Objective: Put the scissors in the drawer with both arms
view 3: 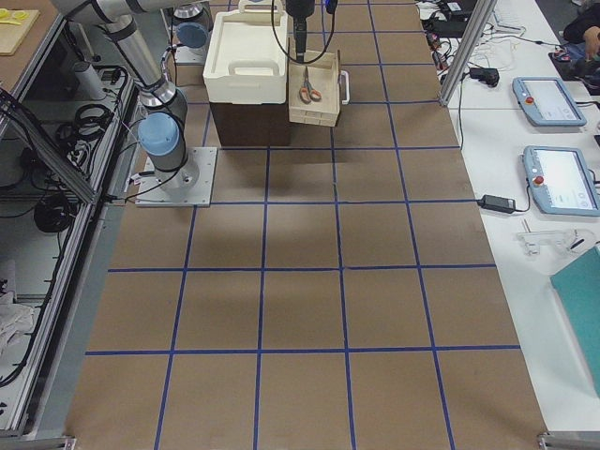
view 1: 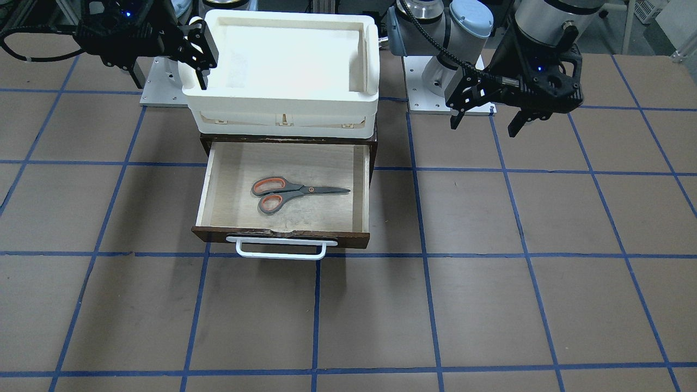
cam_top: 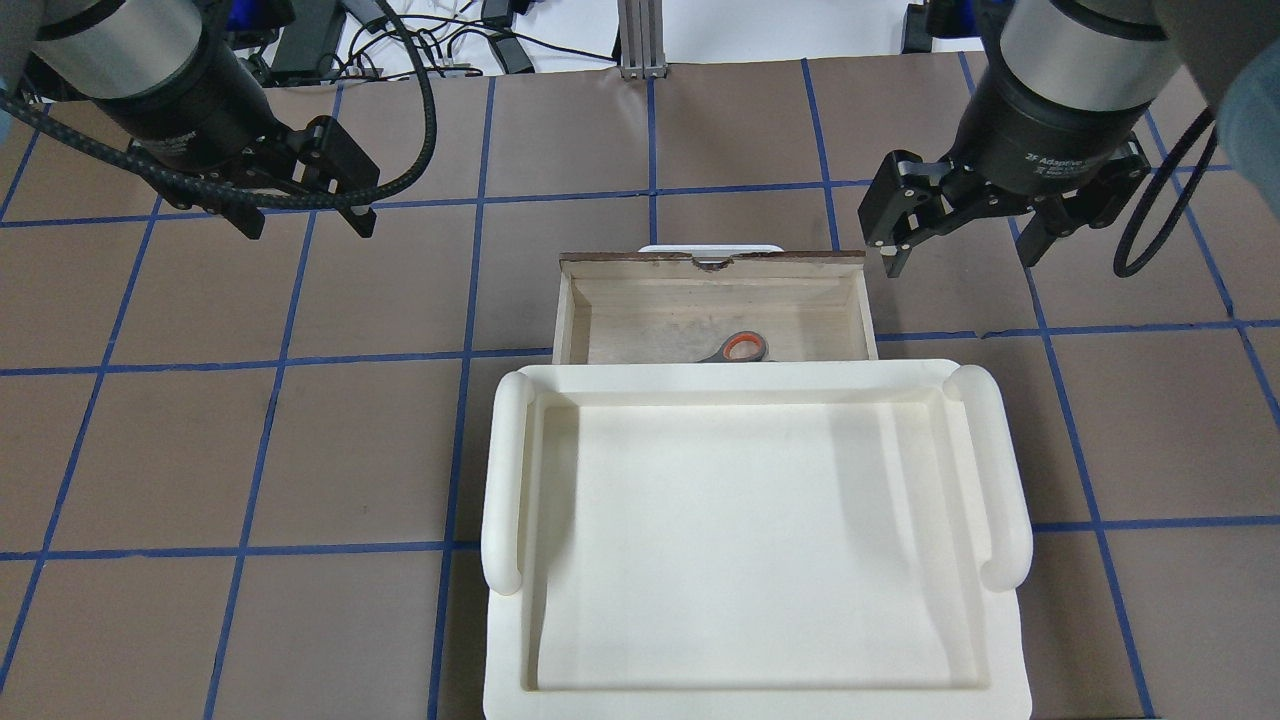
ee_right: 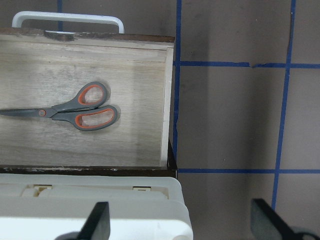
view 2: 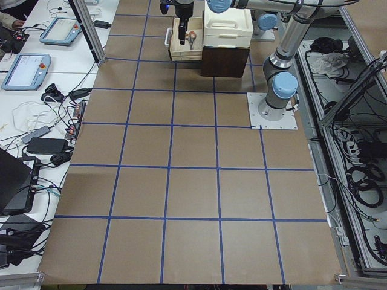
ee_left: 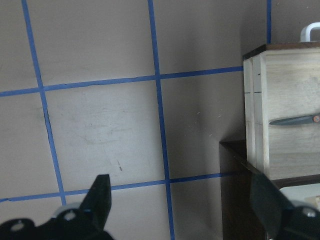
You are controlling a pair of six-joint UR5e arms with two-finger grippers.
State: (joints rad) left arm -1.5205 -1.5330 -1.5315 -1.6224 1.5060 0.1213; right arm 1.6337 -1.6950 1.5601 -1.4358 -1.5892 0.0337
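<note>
While flat in drawer (view 1: 234, 209), scissors (view 1: 299, 190) crosswise, blades to robot's left.

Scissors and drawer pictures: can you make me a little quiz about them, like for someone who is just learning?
1. True or false: the scissors lie flat inside the pulled-out drawer.
2. Pick one: what sits right above the drawer? A) a white tray B) a red bucket C) a stack of books
3. Fill the gap: the left pincer and the right pincer hang over the table on either side of the drawer, both ____ and holding nothing.

Key: 1 true; 2 A; 3 open
</note>
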